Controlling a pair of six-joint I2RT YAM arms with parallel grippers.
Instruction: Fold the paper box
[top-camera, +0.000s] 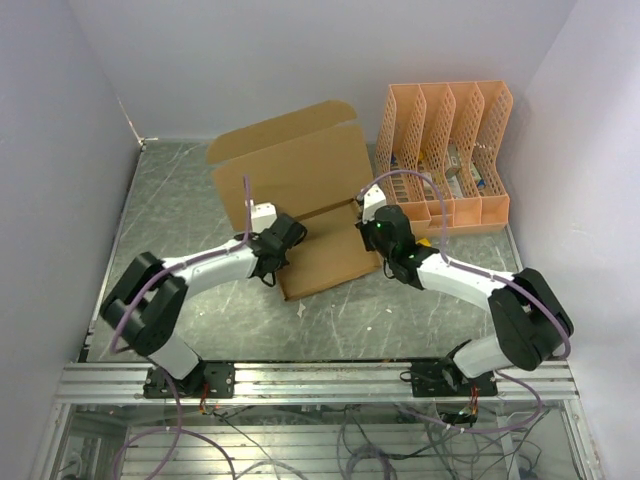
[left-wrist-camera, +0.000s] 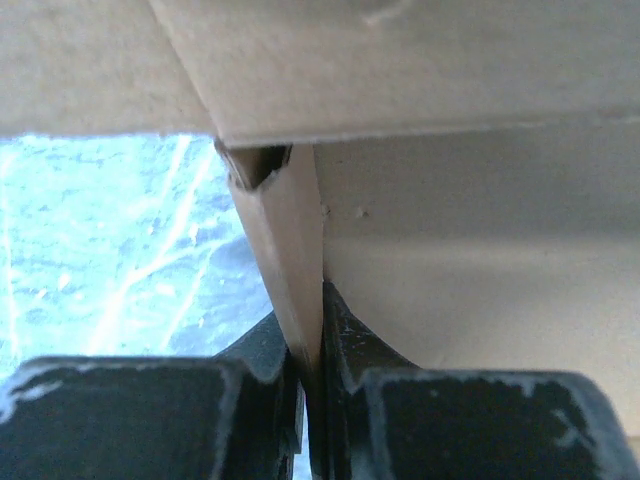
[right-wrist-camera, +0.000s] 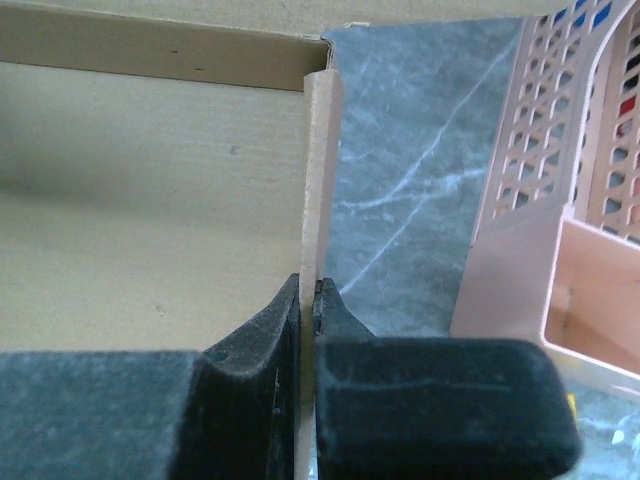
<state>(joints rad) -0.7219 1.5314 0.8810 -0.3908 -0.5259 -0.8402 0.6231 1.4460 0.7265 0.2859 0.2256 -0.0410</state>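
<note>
At opposite sides, left hand (left-wrist-camera: 312, 345), right hand (right-wrist-camera: 308, 300) each pinch paper box (top-camera: 300, 185) wall; grips hidden overhead.

The left arm (top-camera: 215, 265) and right arm (top-camera: 465, 283) are white, black-jointed, purple-cabled.

The paper box (top-camera: 300, 185) is matt brown corrugated cardboard, faintly ribbed. The table (top-camera: 170, 230) is grey, pale-veined, with a dull sheen. The file organizer (top-camera: 478, 213) is smooth orange plastic. The fingers (right-wrist-camera: 440, 400) are matt black.
</note>
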